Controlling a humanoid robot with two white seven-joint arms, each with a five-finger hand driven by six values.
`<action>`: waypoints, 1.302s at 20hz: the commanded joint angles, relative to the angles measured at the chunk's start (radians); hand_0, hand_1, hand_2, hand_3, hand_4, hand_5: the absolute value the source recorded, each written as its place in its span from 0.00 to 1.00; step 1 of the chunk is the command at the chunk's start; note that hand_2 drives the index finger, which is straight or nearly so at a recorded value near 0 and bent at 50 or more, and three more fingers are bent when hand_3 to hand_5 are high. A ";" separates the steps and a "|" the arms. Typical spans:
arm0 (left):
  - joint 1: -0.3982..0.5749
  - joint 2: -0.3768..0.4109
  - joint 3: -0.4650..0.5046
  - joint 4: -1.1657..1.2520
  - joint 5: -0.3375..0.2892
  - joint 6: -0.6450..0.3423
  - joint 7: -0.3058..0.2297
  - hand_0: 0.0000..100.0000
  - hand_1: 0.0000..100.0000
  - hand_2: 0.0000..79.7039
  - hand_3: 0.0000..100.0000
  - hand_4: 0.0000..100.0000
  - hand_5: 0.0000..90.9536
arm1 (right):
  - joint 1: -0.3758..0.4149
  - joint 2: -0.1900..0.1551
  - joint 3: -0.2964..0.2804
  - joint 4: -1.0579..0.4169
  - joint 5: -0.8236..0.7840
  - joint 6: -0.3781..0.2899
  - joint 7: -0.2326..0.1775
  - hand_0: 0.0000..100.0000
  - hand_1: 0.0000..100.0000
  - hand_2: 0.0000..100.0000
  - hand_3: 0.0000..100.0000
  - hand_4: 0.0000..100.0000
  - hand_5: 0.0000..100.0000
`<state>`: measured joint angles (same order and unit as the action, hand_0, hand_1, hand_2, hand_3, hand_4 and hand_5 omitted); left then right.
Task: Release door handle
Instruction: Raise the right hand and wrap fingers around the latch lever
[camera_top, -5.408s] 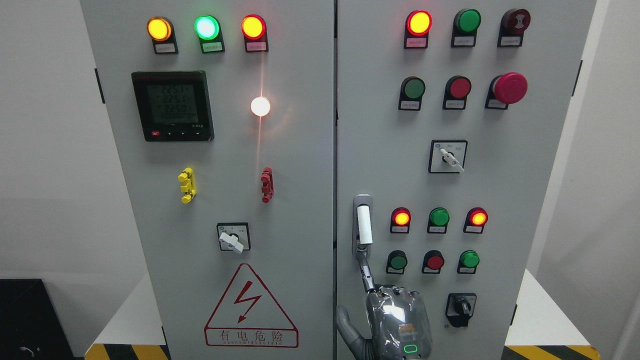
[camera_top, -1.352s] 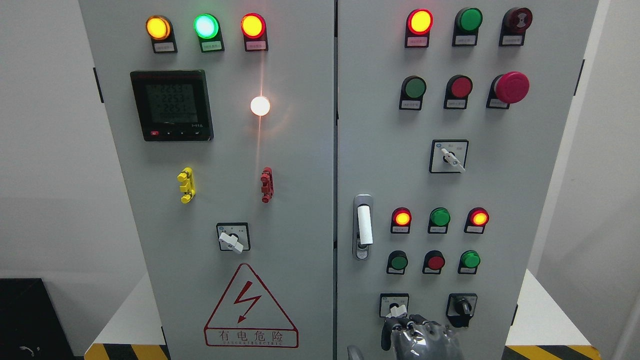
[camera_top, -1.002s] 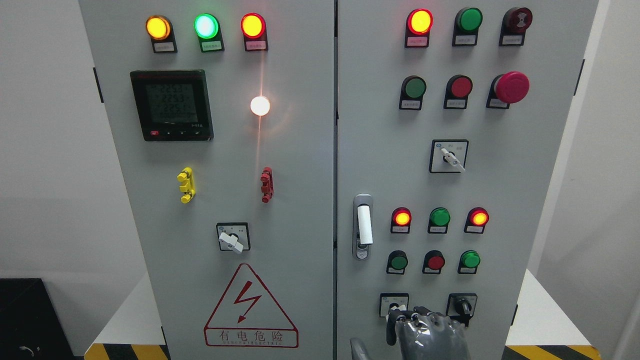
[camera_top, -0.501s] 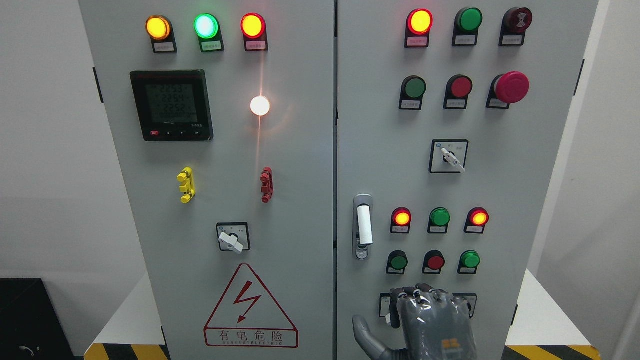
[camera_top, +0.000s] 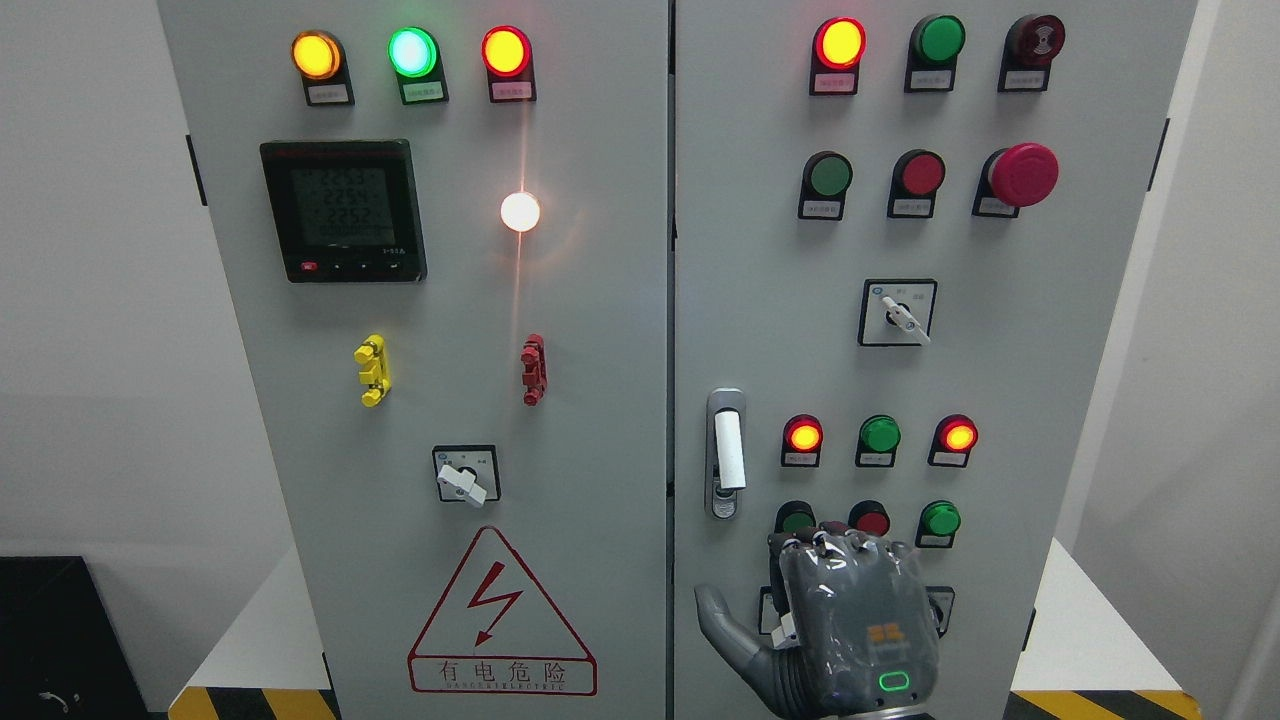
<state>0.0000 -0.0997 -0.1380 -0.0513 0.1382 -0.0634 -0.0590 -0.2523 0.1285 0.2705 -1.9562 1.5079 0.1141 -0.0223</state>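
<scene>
Glossy grey right robot hand (camera_top: 850, 620), fingers curled, holding nothing, below white cylindrical door handle (camera_top: 729, 449)

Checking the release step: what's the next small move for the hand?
Probably move the right hand up and left, toward the door handle. It holds nothing and sits apart from the door handle, but it covers the lower switches, so it should avoid bumping them.

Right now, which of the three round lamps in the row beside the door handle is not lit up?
The middle one, the green lamp. The red lamps on its left and right both glow orange; the green one stays dark.
</scene>
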 joint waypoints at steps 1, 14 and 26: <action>0.018 0.000 0.000 -0.001 0.000 0.000 -0.001 0.12 0.56 0.00 0.00 0.00 0.00 | -0.053 -0.001 -0.002 0.072 0.003 0.001 0.005 0.25 0.24 0.90 1.00 0.93 0.93; 0.018 0.000 0.000 -0.001 0.000 0.000 -0.001 0.12 0.56 0.00 0.00 0.00 0.00 | -0.139 0.003 -0.004 0.137 0.005 0.009 0.013 0.27 0.23 0.91 1.00 0.94 0.93; 0.018 0.000 0.000 -0.001 0.000 0.000 -0.001 0.12 0.56 0.00 0.00 0.00 0.00 | -0.183 0.003 -0.020 0.177 0.005 0.012 0.015 0.27 0.25 0.91 1.00 0.94 0.93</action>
<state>0.0000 -0.0997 -0.1381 -0.0515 0.1385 -0.0634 -0.0590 -0.4120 0.1310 0.2617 -1.8221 1.5124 0.1240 -0.0081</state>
